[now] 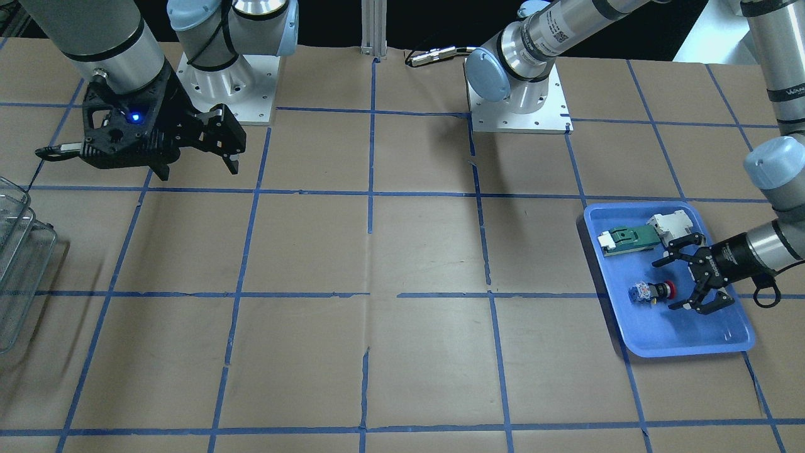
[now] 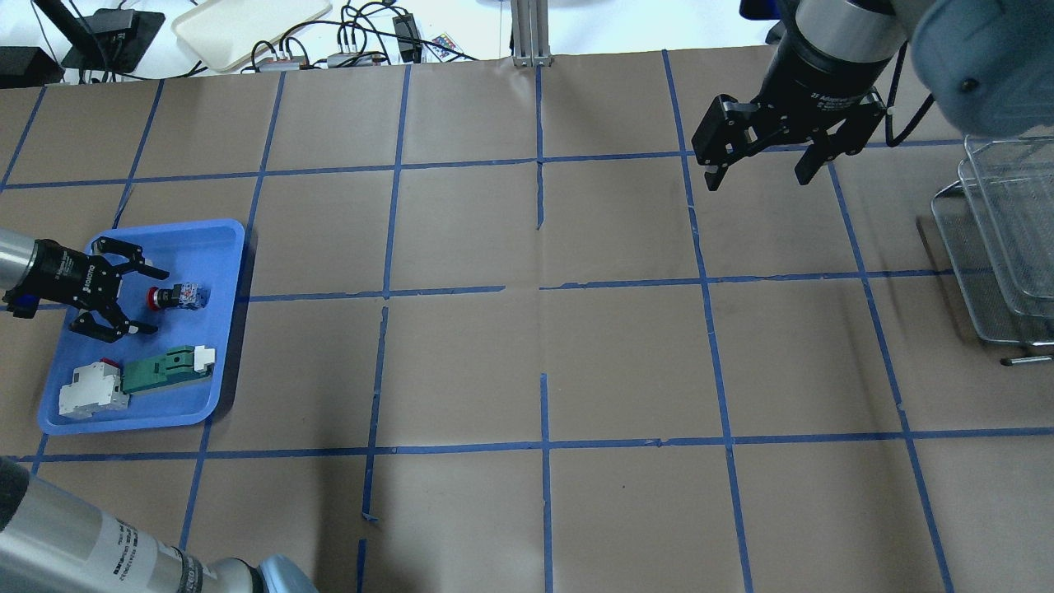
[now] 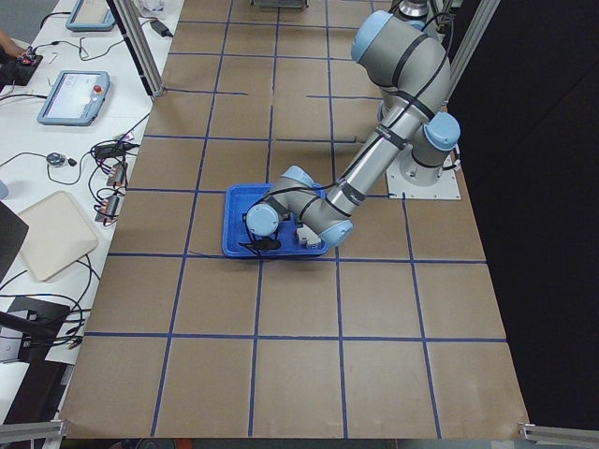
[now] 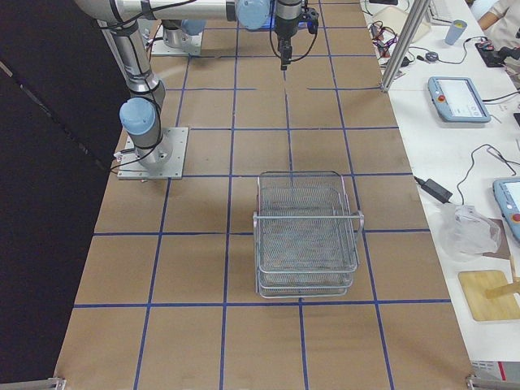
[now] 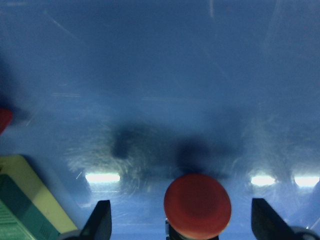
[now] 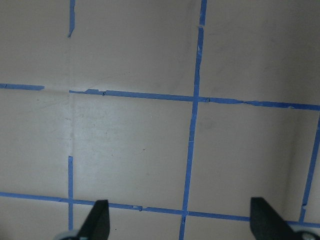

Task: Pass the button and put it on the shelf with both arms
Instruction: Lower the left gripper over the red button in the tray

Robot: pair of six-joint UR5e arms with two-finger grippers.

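Note:
The button (image 1: 654,292), with a red head, black barrel and blue-clear block, lies on its side in the blue tray (image 1: 685,349). It also shows in the overhead view (image 2: 174,296). My left gripper (image 1: 668,284) is open and low over the tray, with one finger on each side of the red head (image 5: 197,205) and not touching it. My right gripper (image 2: 757,179) is open and empty, held above the table. The wire-mesh shelf (image 2: 1000,247) stands at the table's right end, to the right of and farther from the robot than the right gripper.
A green-and-white flat component (image 2: 165,371) and a white block (image 2: 90,394) lie in the tray beside the button. The table is brown paper with a grid of blue tape. The arm bases (image 1: 522,107) stand at the robot's edge.

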